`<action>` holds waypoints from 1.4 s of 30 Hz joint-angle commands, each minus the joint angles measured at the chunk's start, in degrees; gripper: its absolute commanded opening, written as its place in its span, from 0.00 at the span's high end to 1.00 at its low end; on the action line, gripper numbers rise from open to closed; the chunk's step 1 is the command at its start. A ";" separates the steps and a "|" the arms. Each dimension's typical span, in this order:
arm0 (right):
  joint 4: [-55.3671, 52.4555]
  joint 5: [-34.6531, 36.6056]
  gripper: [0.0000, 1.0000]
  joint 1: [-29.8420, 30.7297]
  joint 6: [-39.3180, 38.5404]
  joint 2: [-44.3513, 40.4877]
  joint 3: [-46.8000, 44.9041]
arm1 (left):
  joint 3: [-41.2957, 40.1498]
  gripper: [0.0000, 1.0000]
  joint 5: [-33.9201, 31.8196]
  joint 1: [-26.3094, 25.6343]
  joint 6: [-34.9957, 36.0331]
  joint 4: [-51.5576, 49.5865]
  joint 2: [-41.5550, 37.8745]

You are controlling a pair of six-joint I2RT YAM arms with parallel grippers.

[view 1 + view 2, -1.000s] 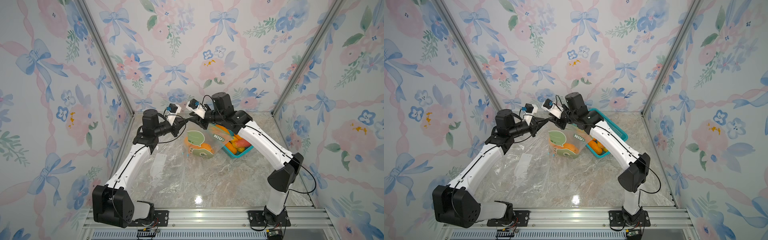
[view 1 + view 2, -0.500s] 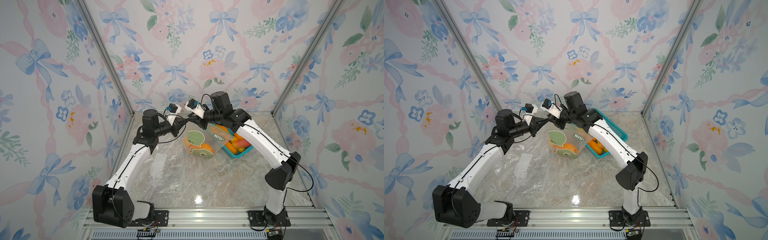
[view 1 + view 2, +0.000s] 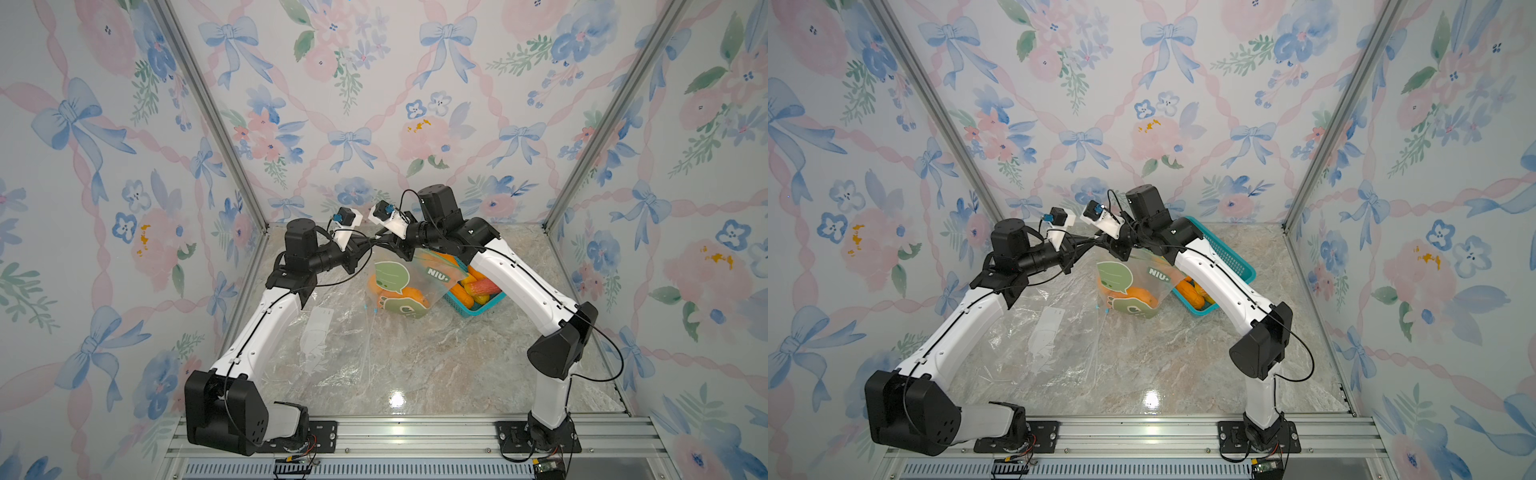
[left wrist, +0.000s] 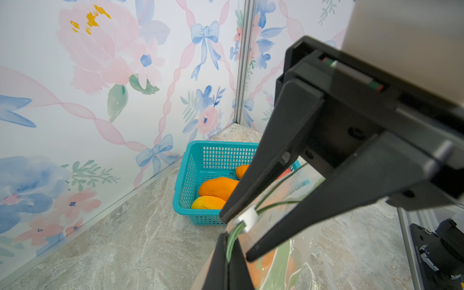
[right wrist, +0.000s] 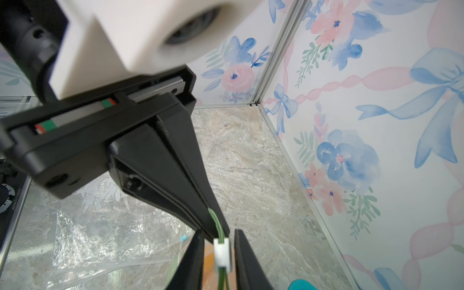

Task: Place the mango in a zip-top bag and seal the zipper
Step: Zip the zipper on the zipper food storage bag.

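Right claw [image 5: 218,253] slid slightly toward left claw [image 5: 213,227]

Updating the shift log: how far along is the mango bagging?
Done: a mango lies inside the zip-top bag. In hand: the left end effector pinches the zipper's end, and the right end effector straddles the white slider. Remaining: the green zipper tracks beyond the slider gape apart, so sealing remains.

Light is bright, even and diffuse, coming from above, with only faint shadows. A white glare spot sits on the marble tabletop [image 3: 397,400] at its near edge in both top views, and the loose clear plastic sheet [image 3: 1034,345] glints. Aluminium frame posts [image 3: 212,112] splay outward at the picture edges. In the wrist views, the white camera housing [image 5: 130,32] and the zip-top bag [image 4: 276,266], close to the lens, blur.
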 commanded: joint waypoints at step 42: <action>2.03 -1.02 0.96 0.58 -0.03 -3.07 -1.91 | 0.36 1.00 -1.27 -0.12 0.03 0.47 0.87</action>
